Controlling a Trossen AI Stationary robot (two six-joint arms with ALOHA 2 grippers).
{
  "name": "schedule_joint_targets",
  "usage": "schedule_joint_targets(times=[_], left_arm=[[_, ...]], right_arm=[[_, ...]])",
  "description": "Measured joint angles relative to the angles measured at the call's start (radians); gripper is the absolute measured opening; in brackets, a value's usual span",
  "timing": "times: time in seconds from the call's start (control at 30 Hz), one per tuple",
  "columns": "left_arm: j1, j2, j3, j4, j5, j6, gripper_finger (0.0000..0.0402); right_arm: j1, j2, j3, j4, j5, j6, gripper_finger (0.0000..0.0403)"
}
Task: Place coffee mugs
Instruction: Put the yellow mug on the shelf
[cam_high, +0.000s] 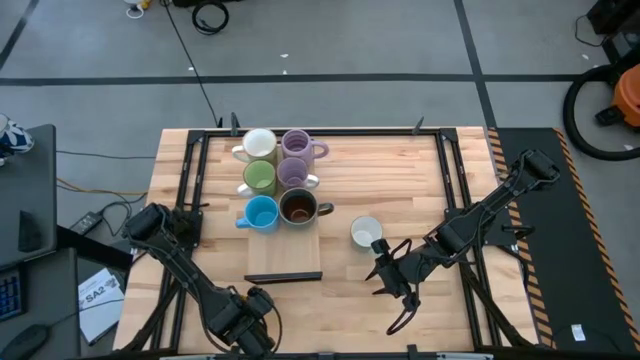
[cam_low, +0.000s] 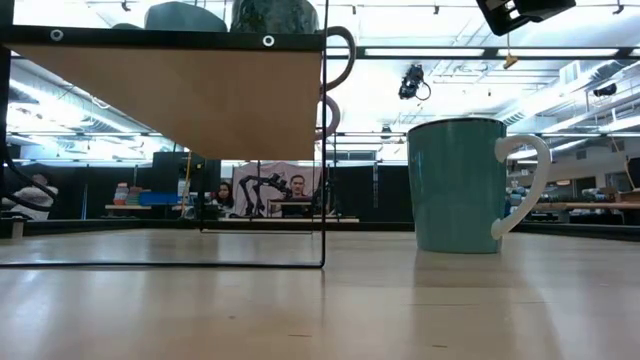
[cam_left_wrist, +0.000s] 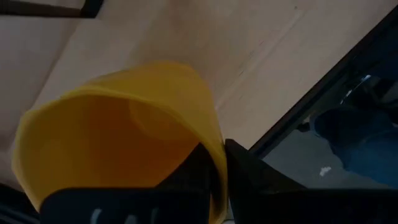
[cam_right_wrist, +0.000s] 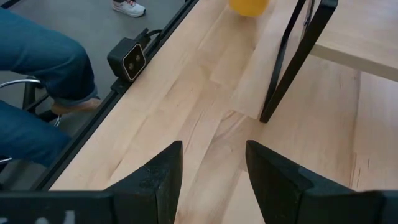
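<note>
One yellow mug (cam_left_wrist: 124, 137), empty, is clamped by its rim in the left gripper (cam_high: 250, 318) at the table's near edge. Right gripper (cam_high: 395, 290) hangs open beside an empty teal mug (cam_high: 366, 233). Six mugs (cam_high: 279, 180) crowd the shelf (cam_high: 290, 262) beyond.

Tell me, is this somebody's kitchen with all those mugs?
Probably not: it looks like a robot lab or workshop. Two dark robot arms work at a wooden table on a bare grey floor with cables. Behind it, the low view shows a big hall with ceiling lights, desks and people sitting.
</note>
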Motion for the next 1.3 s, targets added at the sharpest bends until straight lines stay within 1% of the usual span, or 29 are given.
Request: schedule_joint_targets(times=[0.17,0.73,0.87,1.0,1.07,1.13,1.3], left_arm=[[0.000,0.000,0.000,0.001,-0.027,0.018,0.0037],[0.000,0.001,0.000,0.014,-0.046,0.016,0.0037],[0.000,0.001,0.000,0.043,-0.053,0.012,0.0037],[-0.005,0.026,0.000,0.076,-0.052,0.007,0.0037],[-0.006,0.047,0.000,0.099,-0.033,0.009,0.0037],[-0.006,0.056,0.001,0.101,-0.017,0.009,0.0037],[-0.006,0.065,0.003,0.108,-0.016,0.008,0.0037]], right_arm=[[0.000,0.000,0.000,0.001,0.000,0.000,0.0181],[0.000,0.000,0.000,0.002,0.000,0.000,0.0181],[0.000,0.000,0.000,0.002,0.000,0.000,0.0181],[0.000,0.000,0.000,0.002,0.000,0.000,0.0181],[0.000,0.000,0.000,0.003,0.000,0.000,0.0181],[0.000,0.000,0.000,0.005,0.000,0.000,0.0181],[0.000,0.000,0.001,0.008,0.000,0.000,0.0181]])
